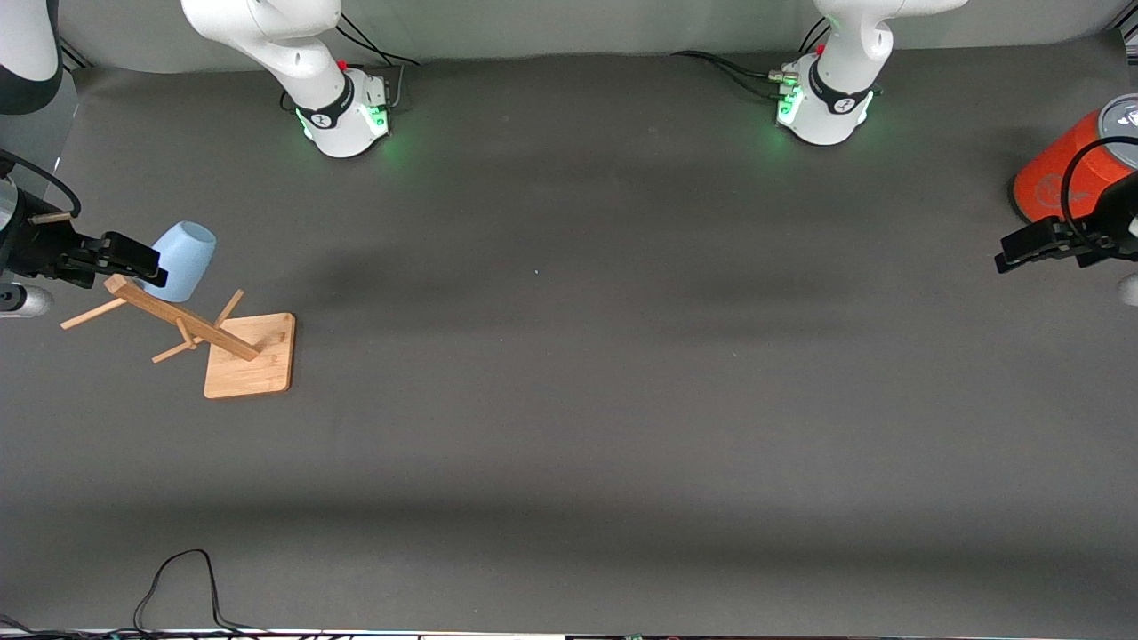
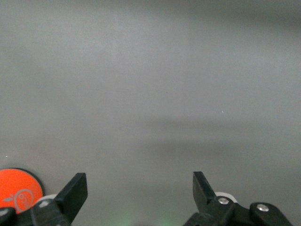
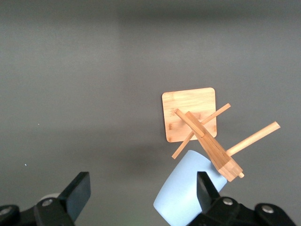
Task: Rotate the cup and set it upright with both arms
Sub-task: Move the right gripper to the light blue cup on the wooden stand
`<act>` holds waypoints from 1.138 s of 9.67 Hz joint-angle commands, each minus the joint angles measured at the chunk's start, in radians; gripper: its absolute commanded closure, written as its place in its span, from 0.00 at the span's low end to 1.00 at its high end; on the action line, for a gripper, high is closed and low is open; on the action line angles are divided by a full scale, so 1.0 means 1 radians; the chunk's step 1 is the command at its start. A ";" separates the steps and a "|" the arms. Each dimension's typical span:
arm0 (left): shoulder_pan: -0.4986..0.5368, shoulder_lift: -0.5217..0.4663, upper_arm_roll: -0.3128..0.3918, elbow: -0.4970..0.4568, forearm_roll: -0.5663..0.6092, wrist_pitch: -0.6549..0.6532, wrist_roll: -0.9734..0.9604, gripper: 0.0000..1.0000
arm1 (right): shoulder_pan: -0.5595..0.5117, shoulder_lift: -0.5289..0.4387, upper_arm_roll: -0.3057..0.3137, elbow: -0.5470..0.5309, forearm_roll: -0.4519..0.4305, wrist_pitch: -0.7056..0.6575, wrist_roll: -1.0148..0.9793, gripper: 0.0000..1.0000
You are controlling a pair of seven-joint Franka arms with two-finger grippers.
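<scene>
Fingers spread on both: your right gripper hangs beside the cup hung on the wooden rack, apparently ready to lift it; your left gripper waits over bare table.

The cup is showing a smooth, matt pale blue plastic. The rack beside it is looking like light bare wood with visible grain. The bench is wearing a matt dark grey cloth-like cover. The orange cylinder is looking smooth under a glossy grey lid.
</scene>
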 commanded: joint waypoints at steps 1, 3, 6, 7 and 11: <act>-0.007 -0.008 -0.007 0.022 -0.006 -0.046 0.011 0.00 | 0.003 0.005 -0.004 0.016 -0.009 -0.005 -0.019 0.00; 0.000 0.008 -0.001 0.011 -0.005 -0.068 0.031 0.00 | 0.002 -0.073 -0.048 -0.079 -0.013 0.002 -0.033 0.00; 0.018 0.060 0.010 -0.005 0.052 -0.080 0.028 0.00 | 0.005 -0.213 -0.146 -0.255 -0.017 0.036 -0.086 0.00; 0.044 0.102 0.010 -0.002 0.066 -0.059 0.030 0.00 | 0.005 -0.251 -0.153 -0.298 -0.018 0.039 -0.076 0.00; 0.075 0.261 0.010 0.076 0.063 0.087 0.031 0.00 | 0.009 -0.265 -0.148 -0.337 0.006 0.041 0.425 0.00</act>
